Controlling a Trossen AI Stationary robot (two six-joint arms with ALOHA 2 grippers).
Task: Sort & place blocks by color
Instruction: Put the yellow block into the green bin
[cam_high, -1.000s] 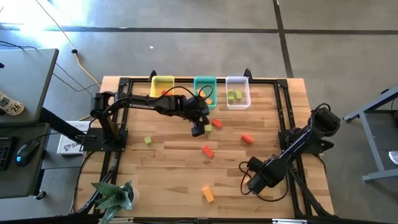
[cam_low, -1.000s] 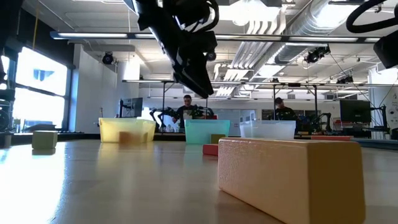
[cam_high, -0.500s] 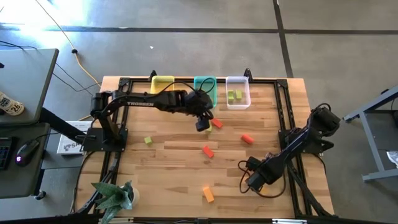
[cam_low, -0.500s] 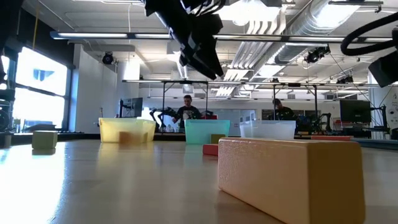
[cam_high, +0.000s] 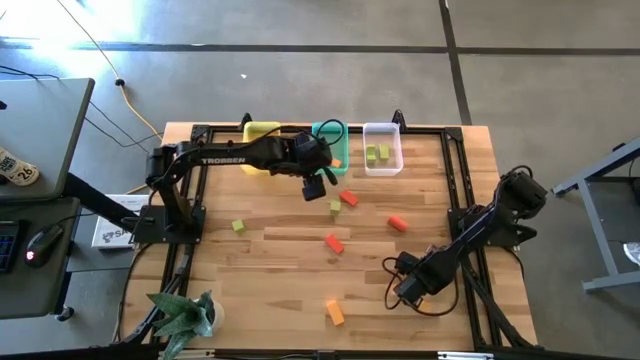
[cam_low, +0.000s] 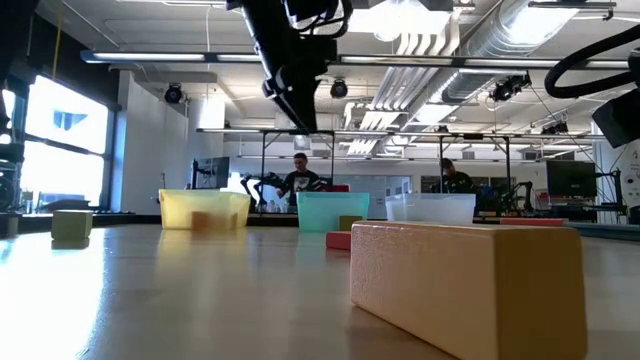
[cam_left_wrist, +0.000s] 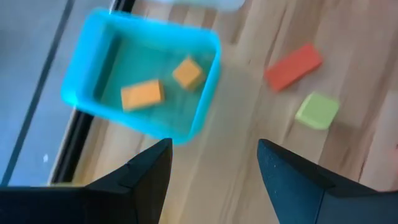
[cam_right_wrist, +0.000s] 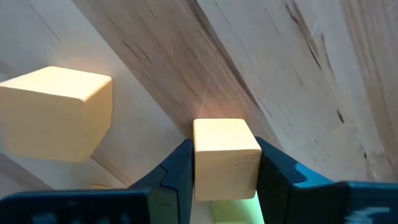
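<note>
My left gripper (cam_high: 314, 188) hangs open and empty above the table, just in front of the teal bin (cam_left_wrist: 93, 74), which holds two orange blocks (cam_left_wrist: 142, 95). Past its fingers a red block (cam_left_wrist: 293, 65) and a green block (cam_left_wrist: 317, 111) lie on the wood. My right gripper (cam_high: 405, 290) points down at the table's near right, shut on a pale orange block (cam_right_wrist: 225, 146). A second pale block (cam_right_wrist: 53, 112) rests on the wood beside it. The high view shows only a small patch of these two blocks, as the right gripper covers the rest. My right gripper pinches the pale orange block by two opposite side faces (cam_right_wrist: 198, 163) between its two fingers (cam_right_wrist: 277, 171). The fingers come from above, pointing down. The block stands upright between them on the wooden table top.
A yellow bin (cam_high: 262, 134) and a clear bin (cam_high: 382, 150) holding green blocks flank the teal bin at the far edge. Loose blocks lie mid-table: green (cam_high: 238, 226), red (cam_high: 398, 223), red (cam_high: 334, 242) and orange (cam_high: 334, 312). A plant (cam_high: 185, 315) stands at the near left corner.
My left gripper has risen and drawn back toward the far edge and the teal bin, tipping less steeply downward, still open and empty.
</note>
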